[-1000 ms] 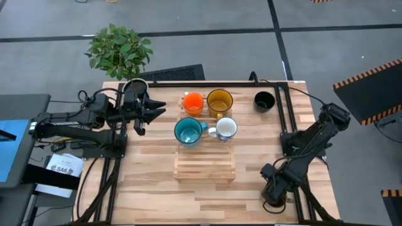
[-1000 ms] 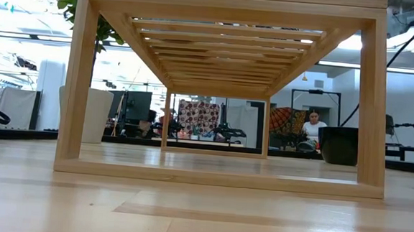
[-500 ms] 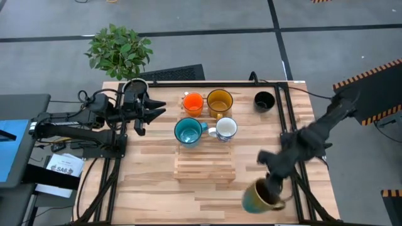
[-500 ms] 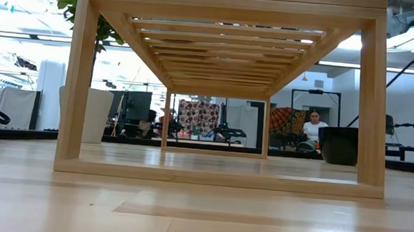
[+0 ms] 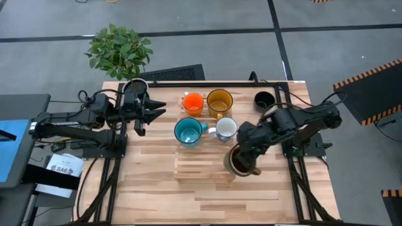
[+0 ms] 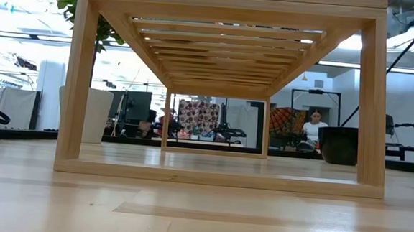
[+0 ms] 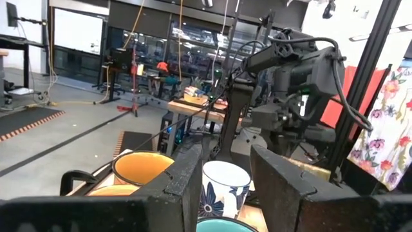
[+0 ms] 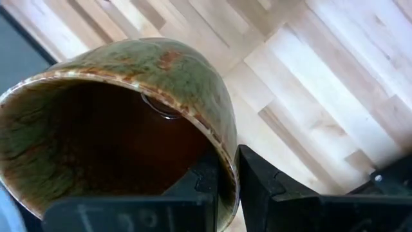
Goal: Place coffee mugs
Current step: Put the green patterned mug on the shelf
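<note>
Clamping the brown mug (image 5: 241, 162) by its rim, the right gripper (image 5: 250, 152) has one finger inside the cup and one outside per the right wrist view (image 8: 116, 129); mug sits above the right end of the wooden rack (image 5: 204, 164), at approx 5 o'clock from the white mug (image 5: 225, 129). Right arm reaches in from the table's right edge, elbow bent, wrist pointed toward table centre. Half a sec ago this mug was down near the front-right edge; it's since travelled up and left to the rack. Left gripper (image 5: 157, 109) waits at approx 9 o'clock from the orange mug (image 5: 193, 102), fingers apart, no change vs. earlier. Mug count: 6, one each, w/ amber-yellow mug (image 5: 220, 100), teal mug (image 5: 188, 131) and black mug (image 5: 264, 100) unmoved. 1 rack, 1 potted plant (image 5: 119, 50).
</note>
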You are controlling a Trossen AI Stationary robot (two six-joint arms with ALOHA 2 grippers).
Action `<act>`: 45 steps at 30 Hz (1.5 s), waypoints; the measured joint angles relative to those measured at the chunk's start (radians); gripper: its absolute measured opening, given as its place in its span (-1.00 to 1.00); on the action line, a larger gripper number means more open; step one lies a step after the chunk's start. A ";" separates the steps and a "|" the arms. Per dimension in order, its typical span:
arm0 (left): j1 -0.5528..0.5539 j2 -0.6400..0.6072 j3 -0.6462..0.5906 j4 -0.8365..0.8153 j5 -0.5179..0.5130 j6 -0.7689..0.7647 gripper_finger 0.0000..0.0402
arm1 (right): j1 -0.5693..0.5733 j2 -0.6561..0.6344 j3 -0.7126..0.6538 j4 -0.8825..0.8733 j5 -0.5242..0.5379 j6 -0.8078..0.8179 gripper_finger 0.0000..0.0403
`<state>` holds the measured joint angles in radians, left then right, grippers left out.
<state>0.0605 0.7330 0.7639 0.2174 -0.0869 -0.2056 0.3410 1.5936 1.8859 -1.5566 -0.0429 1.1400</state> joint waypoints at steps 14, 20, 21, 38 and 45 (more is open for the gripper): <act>0.000 0.000 0.000 -0.002 0.001 0.018 -0.42 | -0.061 0.069 0.025 0.030 -0.012 -0.042 -0.72; 0.000 0.000 0.000 -0.003 0.001 0.018 -0.42 | -0.076 0.109 0.027 0.083 -0.021 -0.072 -0.69; 0.000 0.000 0.000 -0.005 0.001 0.018 -0.42 | -0.076 0.114 0.028 0.078 -0.030 -0.076 -0.65; 0.000 0.000 0.000 -0.009 -0.005 0.018 -0.42 | -0.094 0.105 0.027 0.221 -0.034 -0.164 -0.32; 0.000 0.000 0.000 -0.009 -0.006 0.018 -0.42 | -0.110 0.101 0.027 0.272 -0.035 -0.195 -0.34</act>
<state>0.0605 0.7330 0.7639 0.2081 -0.0929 -0.1871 0.2309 1.6947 1.9125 -1.2843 -0.0779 0.9450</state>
